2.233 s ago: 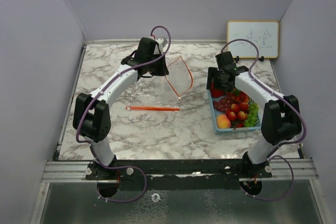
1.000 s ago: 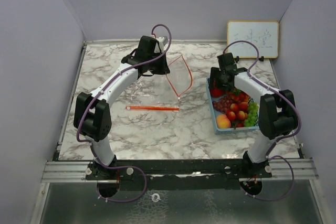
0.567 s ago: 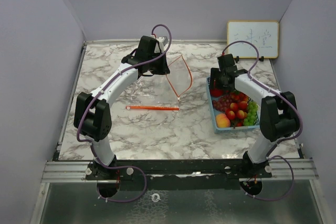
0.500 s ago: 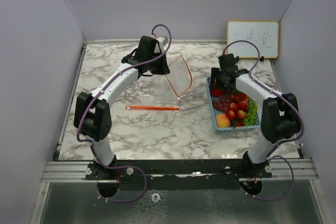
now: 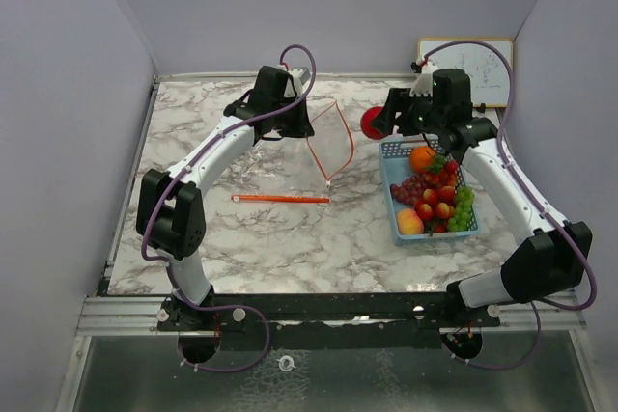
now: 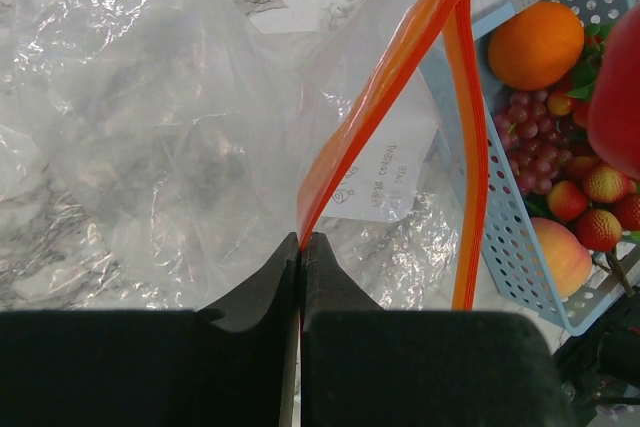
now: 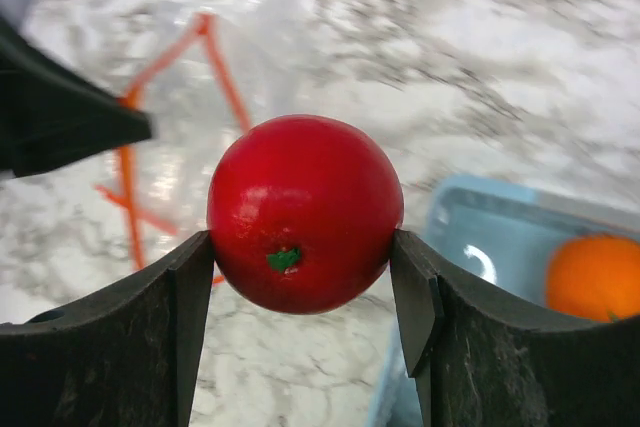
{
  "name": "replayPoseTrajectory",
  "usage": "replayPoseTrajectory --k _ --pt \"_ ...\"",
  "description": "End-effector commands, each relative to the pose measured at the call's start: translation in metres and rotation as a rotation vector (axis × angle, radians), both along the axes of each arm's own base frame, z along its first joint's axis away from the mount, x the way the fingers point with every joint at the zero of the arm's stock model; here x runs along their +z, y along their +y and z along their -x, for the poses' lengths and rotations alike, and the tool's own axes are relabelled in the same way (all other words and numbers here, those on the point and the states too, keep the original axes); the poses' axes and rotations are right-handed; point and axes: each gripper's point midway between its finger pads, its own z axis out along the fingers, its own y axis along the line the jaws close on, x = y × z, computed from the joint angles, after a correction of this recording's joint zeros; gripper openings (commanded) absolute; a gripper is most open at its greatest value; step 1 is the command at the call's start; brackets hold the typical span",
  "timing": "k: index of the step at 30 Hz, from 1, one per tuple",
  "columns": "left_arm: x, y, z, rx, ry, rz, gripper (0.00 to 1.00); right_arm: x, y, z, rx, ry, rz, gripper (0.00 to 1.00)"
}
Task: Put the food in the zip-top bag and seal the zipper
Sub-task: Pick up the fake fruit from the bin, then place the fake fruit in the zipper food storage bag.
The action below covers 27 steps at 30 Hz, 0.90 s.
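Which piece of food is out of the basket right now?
The red tomato: the right gripper grips it above the table, beside the bag, while the orange, peach and grapes lie in the blue basket.

The worktop (image 5: 319,238) has a white marble pattern with grey veins. Plain lilac-grey walls close it on three sides: a back wall (image 5: 328,7) and two side walls (image 5: 68,142). A small whiteboard (image 5: 492,74) (with faint writing, too small to read) leans on the back wall at the far right corner. A metal rail (image 5: 319,308) runs along the near edge. The light is soft and even.
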Motion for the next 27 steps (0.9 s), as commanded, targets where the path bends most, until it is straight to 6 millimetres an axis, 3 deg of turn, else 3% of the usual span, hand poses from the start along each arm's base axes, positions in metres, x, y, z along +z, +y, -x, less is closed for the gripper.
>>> replayPoseTrajectory --k 1,3,7,13,15,19,21,22,27 --pt "0.005 -0.011 -0.002 -0.027 0.001 0.044 0.0 0.063 0.074 0.02 0.357 -0.131 -0.222 0.25" --pt "0.007 -0.012 -0.002 -0.029 0.0 0.049 0.0 0.065 0.097 0.026 0.434 -0.138 -0.25 0.25" --pt "0.008 -0.015 -0.001 -0.036 0.007 0.061 0.0 0.045 0.118 0.018 0.458 -0.09 -0.283 0.25" --pt "0.015 -0.015 -0.002 -0.04 0.001 0.061 0.0 -0.002 0.106 -0.009 0.3 -0.001 -0.186 0.36" --pt "0.019 -0.015 -0.002 -0.041 -0.003 0.064 0.0 -0.007 0.099 -0.014 0.265 -0.002 -0.151 0.47" --pt "0.026 -0.021 0.0 -0.058 0.002 0.101 0.0 -0.005 0.099 -0.017 0.282 -0.012 -0.131 0.67" --pt "0.026 -0.025 0.001 -0.066 0.012 0.121 0.0 0.003 0.098 -0.018 0.276 -0.032 -0.129 0.96" --pt "0.025 -0.026 0.001 -0.065 0.017 0.127 0.0 0.009 0.097 -0.018 0.27 -0.048 -0.128 1.0" --pt "0.024 -0.029 -0.001 -0.067 0.019 0.137 0.0 0.029 0.081 -0.017 0.212 -0.088 -0.079 0.99"
